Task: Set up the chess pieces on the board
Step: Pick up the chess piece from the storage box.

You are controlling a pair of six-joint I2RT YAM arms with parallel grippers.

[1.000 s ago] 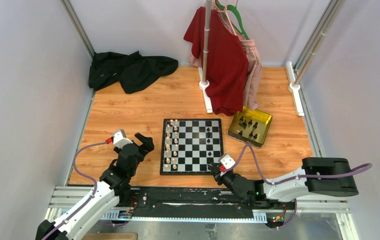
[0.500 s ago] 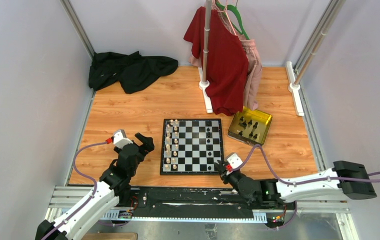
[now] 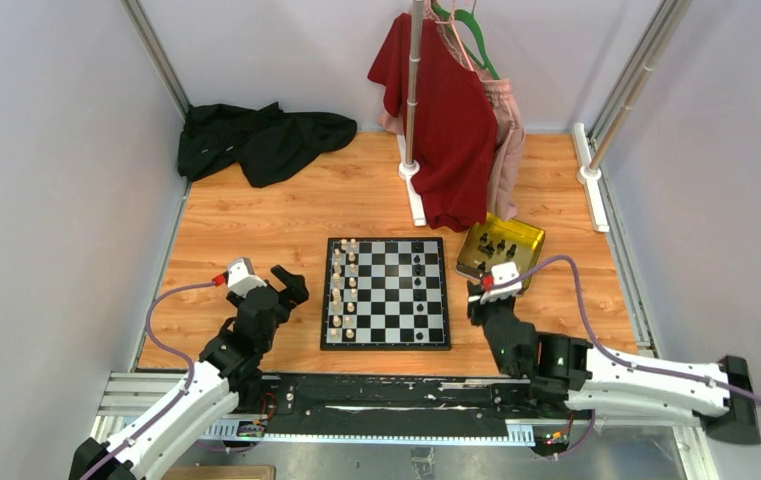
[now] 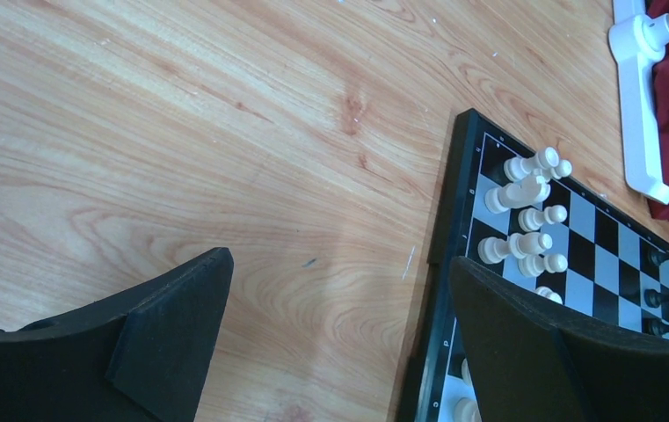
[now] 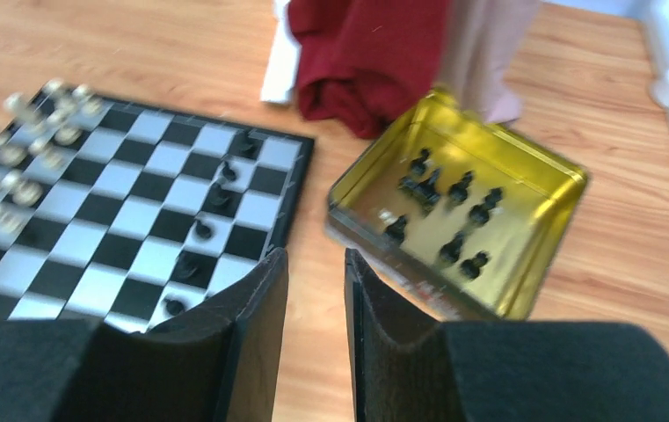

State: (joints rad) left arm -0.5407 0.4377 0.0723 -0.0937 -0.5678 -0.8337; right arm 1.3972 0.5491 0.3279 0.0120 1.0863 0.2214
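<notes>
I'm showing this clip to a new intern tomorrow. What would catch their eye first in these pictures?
The chessboard in the middle, with cream pieces lined along its left side and only a few black pieces on its right. Next, the shiny gold tray right of the board, holding more of them, and the red garment hanging on the rack behind it.

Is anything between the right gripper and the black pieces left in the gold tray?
Nothing loose does. Only bare tabletop and the near wall of the tray separate the right gripper from the black pieces inside, so it would likely have to come in over that wall from above.
</notes>
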